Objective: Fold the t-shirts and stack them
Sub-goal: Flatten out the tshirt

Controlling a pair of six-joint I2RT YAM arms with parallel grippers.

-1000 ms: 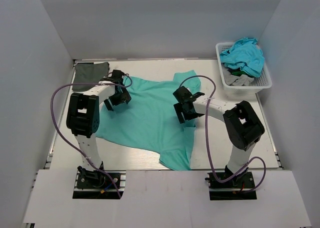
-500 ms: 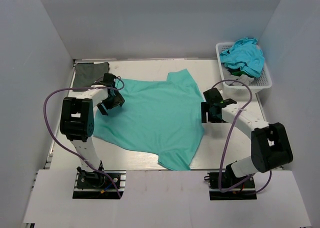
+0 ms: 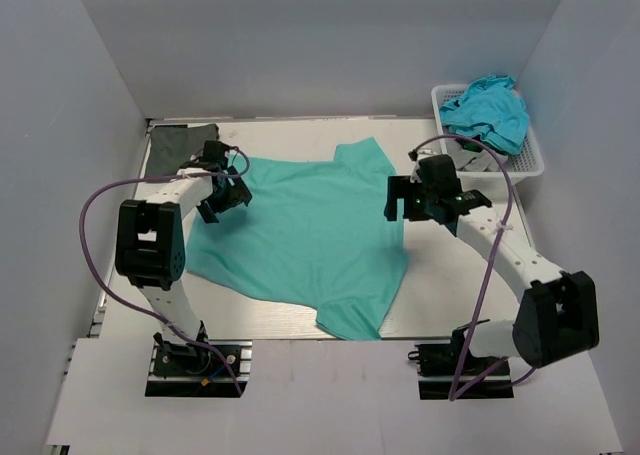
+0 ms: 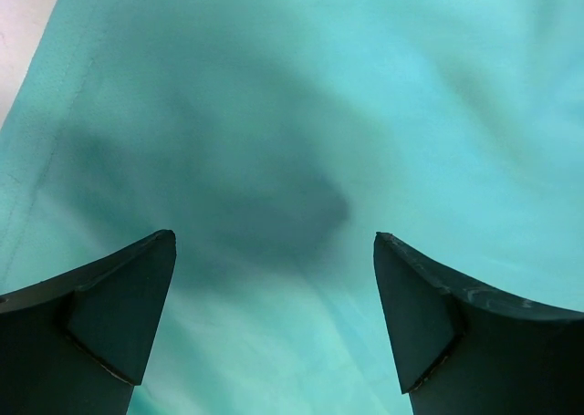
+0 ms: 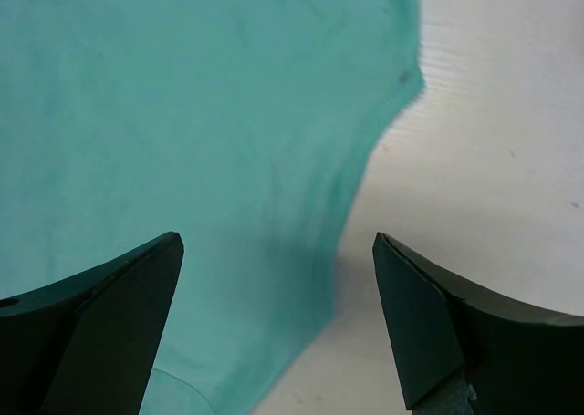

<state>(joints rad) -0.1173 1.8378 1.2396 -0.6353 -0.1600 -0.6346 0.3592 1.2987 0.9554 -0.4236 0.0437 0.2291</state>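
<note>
White table [image 3: 470, 275] bears teal t-shirt [image 3: 310, 235] — left tool [image 3: 222, 197] covers its edge.

No readable text, label or number anywhere.

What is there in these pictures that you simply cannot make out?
- Top view: the left arm covers the far left corner of the teal shirt.
- Top view: in the basket, the turquoise shirt buries the grey cloth; the number of garments is hidden.
- Wrist views: frame edges cut the teal shirt to a patch.
- Top view: the dark shirt is too small to tell its folds.
</note>
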